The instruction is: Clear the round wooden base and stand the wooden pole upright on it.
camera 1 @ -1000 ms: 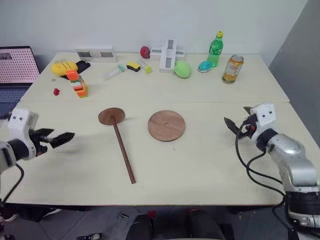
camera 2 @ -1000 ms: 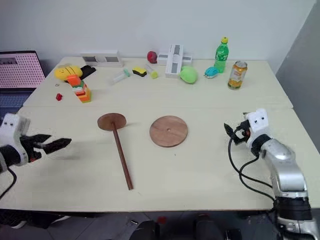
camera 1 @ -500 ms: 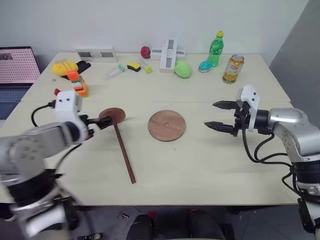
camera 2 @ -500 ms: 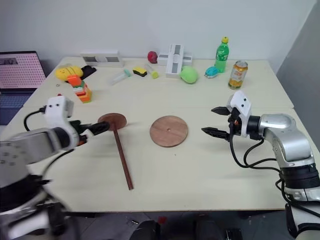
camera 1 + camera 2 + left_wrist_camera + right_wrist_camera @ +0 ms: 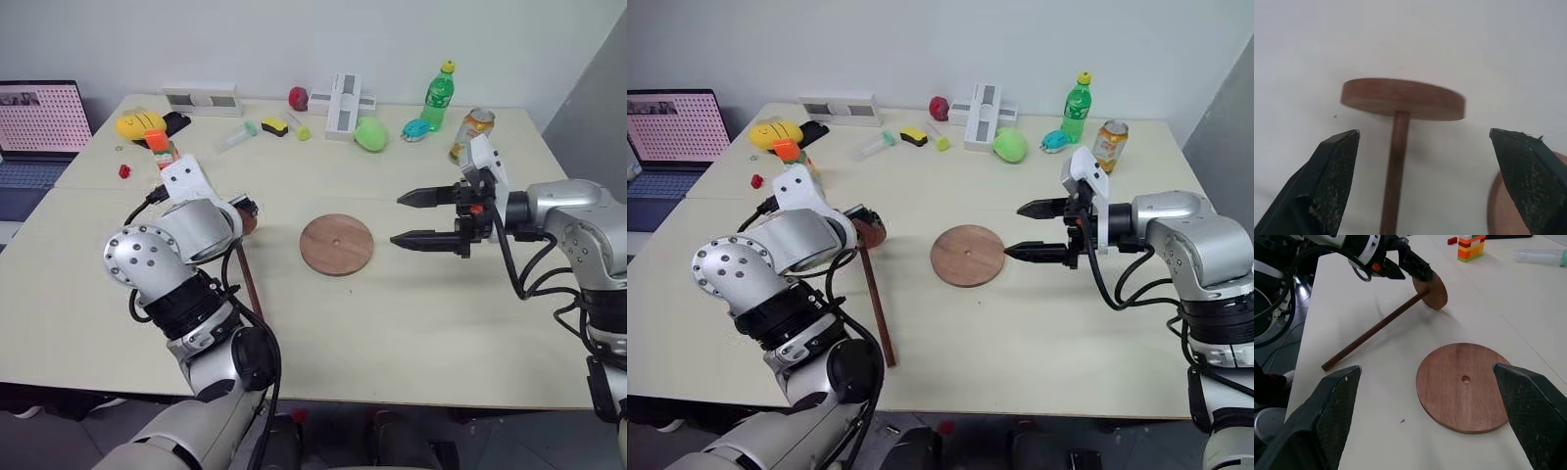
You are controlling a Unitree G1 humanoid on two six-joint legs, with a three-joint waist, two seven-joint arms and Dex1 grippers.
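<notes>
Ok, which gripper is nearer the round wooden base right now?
Right. The right gripper hangs open just off the round wooden base, on its right. The left gripper is farther off, open beside the wooden pole at its disc end.

We find no legible text, brand, number or sign. The green bottle and the can at the far edge of the table carry labels, but we cannot read them. The laptop screen shows a pink pattern and no readable characters.
</notes>
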